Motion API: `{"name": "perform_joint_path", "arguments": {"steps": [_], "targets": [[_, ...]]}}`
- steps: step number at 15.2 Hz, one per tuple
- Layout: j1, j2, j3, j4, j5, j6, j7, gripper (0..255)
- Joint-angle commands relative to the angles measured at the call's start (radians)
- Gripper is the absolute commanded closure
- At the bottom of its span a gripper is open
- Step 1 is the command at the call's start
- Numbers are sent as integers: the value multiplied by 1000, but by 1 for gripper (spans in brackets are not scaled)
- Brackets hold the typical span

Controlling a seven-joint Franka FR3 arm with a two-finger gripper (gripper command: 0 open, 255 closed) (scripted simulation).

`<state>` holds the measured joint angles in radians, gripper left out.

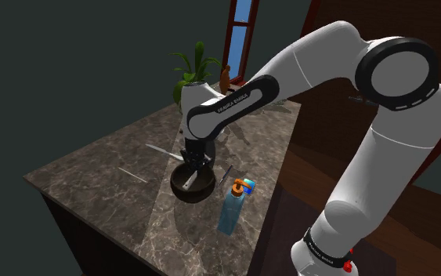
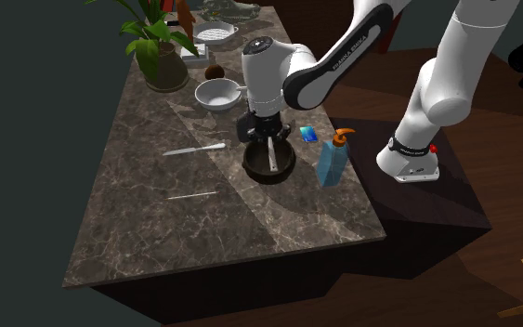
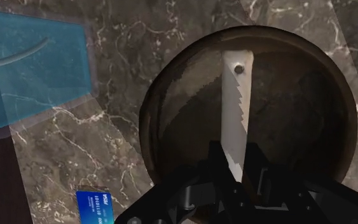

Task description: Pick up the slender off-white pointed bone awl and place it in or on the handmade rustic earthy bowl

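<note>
Awl: pale, toothed edge, clasped between fingers of gripper, over inside of dark bowl. Bowl on marble counter, blue bottle just beside.

Polished, veined marble countertop — dark bowl matt and earthy, off-white awl smooth, soap bottle translucent blue plastic.

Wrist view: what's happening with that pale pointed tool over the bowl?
The black gripper is shut on the off-white pointed awl, holding it over the inside of the dark brown bowl on the veined counter. It has not let go yet. A blue pump bottle stands beside the bowl.
</note>
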<state>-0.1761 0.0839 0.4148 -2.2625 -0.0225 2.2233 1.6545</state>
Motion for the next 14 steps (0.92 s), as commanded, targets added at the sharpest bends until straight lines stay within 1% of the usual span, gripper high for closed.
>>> {"name": "perform_joint_path", "arguments": {"steps": [1, 7, 8, 13, 14], "targets": [[2, 7, 1, 0, -3, 7, 4, 255], [2, 7, 1, 0, -3, 7, 4, 255], [2, 6, 0, 0, -3, 7, 4, 0], [2, 7, 1, 0, -3, 7, 4, 0], [0, -12, 2, 16, 7, -27, -4, 0]]}}
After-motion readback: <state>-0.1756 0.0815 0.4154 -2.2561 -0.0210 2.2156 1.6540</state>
